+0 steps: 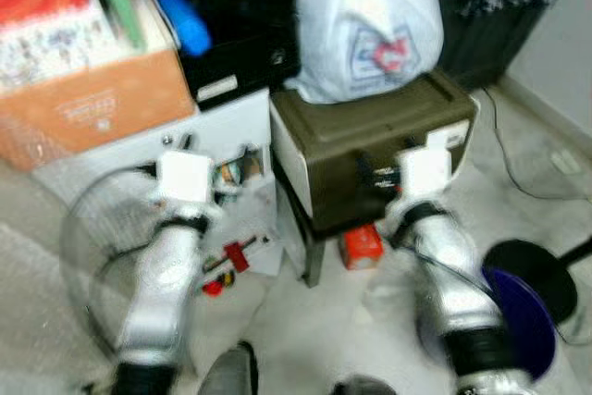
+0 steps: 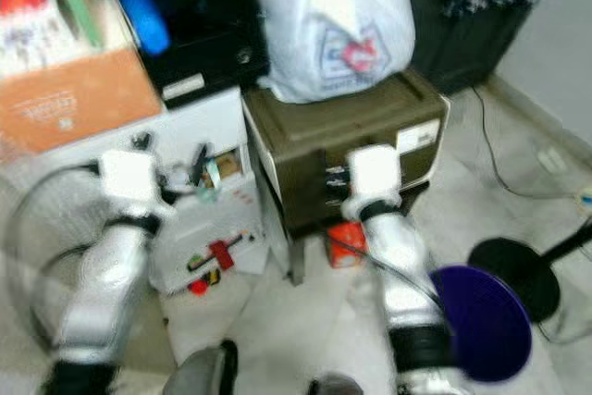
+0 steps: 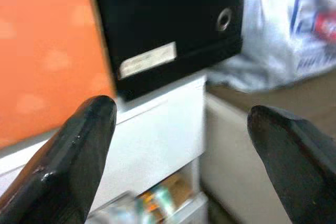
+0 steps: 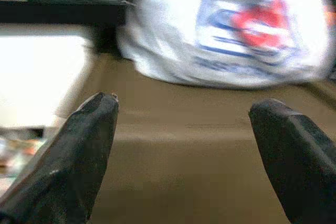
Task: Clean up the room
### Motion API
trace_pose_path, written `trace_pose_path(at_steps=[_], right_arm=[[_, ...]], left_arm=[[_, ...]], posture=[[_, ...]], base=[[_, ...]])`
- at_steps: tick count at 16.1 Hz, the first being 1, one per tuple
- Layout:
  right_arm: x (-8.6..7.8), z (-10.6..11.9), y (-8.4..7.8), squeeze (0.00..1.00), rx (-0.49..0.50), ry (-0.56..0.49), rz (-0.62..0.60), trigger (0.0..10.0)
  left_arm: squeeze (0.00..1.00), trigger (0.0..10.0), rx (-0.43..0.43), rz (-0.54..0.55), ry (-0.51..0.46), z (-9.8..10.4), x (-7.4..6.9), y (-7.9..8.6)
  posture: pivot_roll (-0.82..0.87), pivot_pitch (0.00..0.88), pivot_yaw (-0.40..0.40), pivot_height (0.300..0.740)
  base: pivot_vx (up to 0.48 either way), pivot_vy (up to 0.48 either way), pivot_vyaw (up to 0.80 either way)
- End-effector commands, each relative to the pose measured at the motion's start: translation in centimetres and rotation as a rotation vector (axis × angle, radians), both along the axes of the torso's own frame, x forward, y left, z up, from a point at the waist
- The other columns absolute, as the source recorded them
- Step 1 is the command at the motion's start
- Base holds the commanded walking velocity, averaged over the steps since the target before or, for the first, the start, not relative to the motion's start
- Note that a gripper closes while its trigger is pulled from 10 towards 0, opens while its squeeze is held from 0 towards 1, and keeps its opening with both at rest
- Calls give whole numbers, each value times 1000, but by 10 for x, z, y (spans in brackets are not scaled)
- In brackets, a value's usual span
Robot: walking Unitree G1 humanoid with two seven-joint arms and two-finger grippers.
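Note:
A white plastic bag (image 1: 365, 30) with a red and blue logo sits on an olive-green box (image 1: 370, 136) that stands on short legs. My right gripper (image 4: 184, 129) is open, held in front of that box and pointing at the bag (image 4: 236, 30). My left gripper (image 3: 181, 145) is open too. It faces a white drawer unit (image 3: 157, 135) with a black box (image 3: 168, 24) on top. Neither gripper holds anything. In the head views both silver arms reach forward, with the white wrist blocks (image 1: 185, 178) (image 1: 425, 168) close to the furniture.
An orange cardboard box (image 1: 92, 104) full of clutter stands at the left, with my left arm's looping cables below it. Small red items (image 1: 236, 256) and a red carton (image 1: 361, 247) lie on the floor. A purple disc (image 1: 523, 321), a black stand base (image 1: 532, 275) and a cable (image 1: 518, 173) are at the right.

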State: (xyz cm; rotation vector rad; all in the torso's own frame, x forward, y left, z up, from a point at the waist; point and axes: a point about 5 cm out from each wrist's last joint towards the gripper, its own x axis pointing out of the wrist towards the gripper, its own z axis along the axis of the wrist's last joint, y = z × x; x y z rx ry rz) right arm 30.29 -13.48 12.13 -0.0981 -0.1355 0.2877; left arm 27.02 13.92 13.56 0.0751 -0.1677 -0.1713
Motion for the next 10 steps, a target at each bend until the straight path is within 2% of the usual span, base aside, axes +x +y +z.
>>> trace_pose_path(at_steps=[1,4,8,10], right_arm=[[-1,0,-7,0,-13,-2,-15,10000],[-3,-1,-11,0,-20,1,-23,10000],[-3,-1,-11,0,-23,2,-26,10000],[-2,0,-11,0,-23,2,-25,10000]], left_arm=[[0,10000,11,-42,10,-2,-3,-5],[0,10000,28,-64,33,-7,-6,-1],[0,10000,22,-76,26,-6,-6,-8],[0,10000,20,-75,18,-4,-5,-9]], posture=[[-10,110,-19,740],[-11,115,-18,740],[-17,118,-21,740],[-15,117,-24,740]], base=[[0,0,800],[0,0,783],[0,0,705],[0,0,0]])
